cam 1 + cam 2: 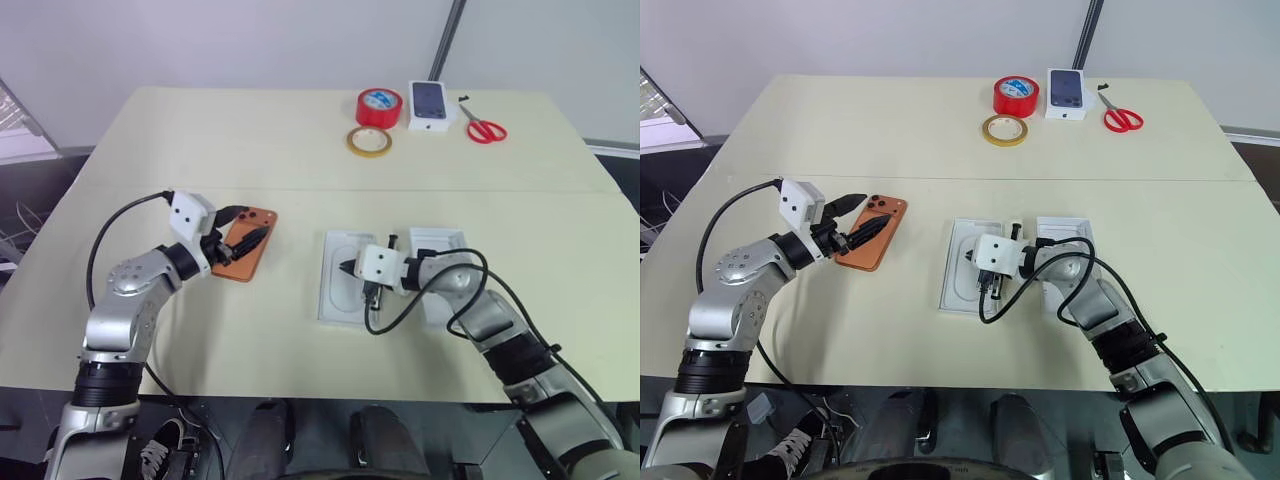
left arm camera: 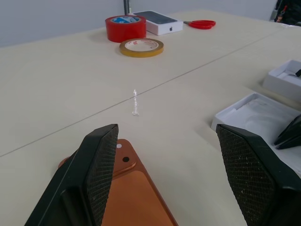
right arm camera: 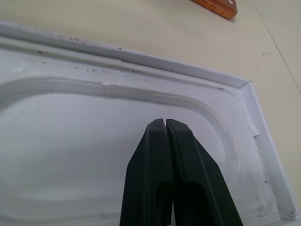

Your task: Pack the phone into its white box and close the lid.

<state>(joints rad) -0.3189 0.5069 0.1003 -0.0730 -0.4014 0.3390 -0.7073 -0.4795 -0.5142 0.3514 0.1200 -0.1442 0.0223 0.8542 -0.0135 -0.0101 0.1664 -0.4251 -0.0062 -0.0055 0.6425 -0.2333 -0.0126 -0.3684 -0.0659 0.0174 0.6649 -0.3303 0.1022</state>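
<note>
The orange phone [image 1: 248, 262] lies back up on the table at the left, its camera lenses at the far end. My left gripper [image 1: 247, 228] hovers just over that end, part open, with the phone [image 2: 131, 197] low between its fingers [image 2: 101, 165] and untouched. The white box [image 1: 333, 290] lies open in the middle, a moulded recess in its floor. My right gripper [image 1: 345, 267] is shut and empty, its tips [image 3: 164, 123] just above the floor of the box [image 3: 188, 63]. The lid [image 1: 440, 240] lies inside up to the right of the box, partly under my right arm.
At the far side stand a red tape roll [image 1: 379, 106], a flat yellow tape roll [image 1: 369, 141], a small white box printed with a dark phone [image 1: 428, 105] and red scissors [image 1: 485, 129]. A seam [image 1: 300, 190] crosses the table between them and the box.
</note>
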